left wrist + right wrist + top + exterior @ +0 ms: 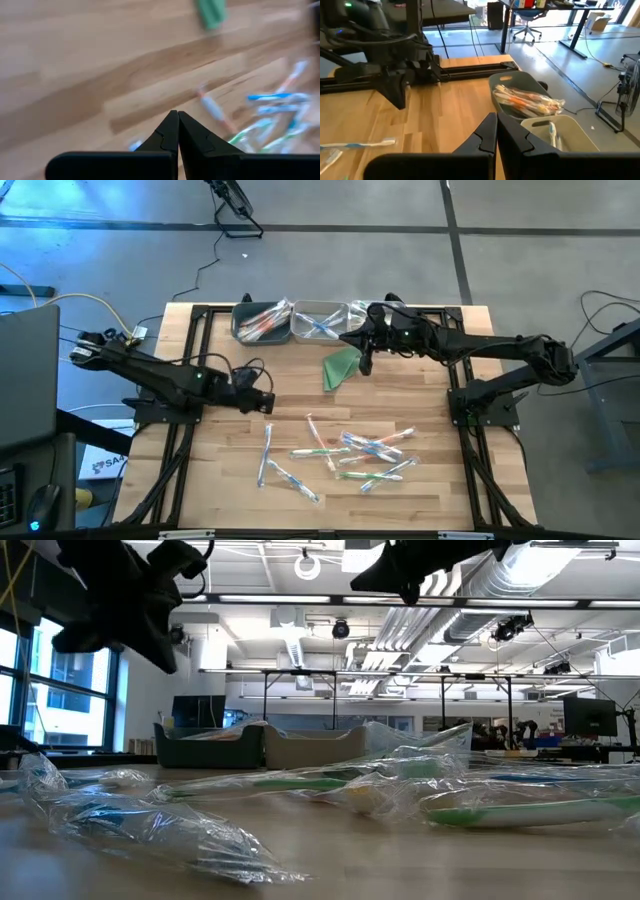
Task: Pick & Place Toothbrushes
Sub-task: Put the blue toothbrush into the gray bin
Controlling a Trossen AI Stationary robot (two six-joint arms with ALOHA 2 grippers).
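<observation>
Several plastic-wrapped toothbrushes [345,452] lie scattered flat on the near middle of the table, with green, blue and orange accents; they fill the foreground of the low view [470,802]. My left gripper [264,403] hangs shut and empty above bare wood left of the pile, its fingertips together [177,114]. My right gripper [363,352] is shut and empty near the far edge, beside the bins; its tips meet [496,116]. A grey bin [512,82] holds orange-accented toothbrushes [527,102]. A pale bin [570,130] holds a blue one.
The two bins [292,322] stand side by side at the far edge. A folded green triangle [342,367] lies just in front of them, below my right gripper. Black frame rails [190,360] run along both sides. Bare wood lies between bins and pile.
</observation>
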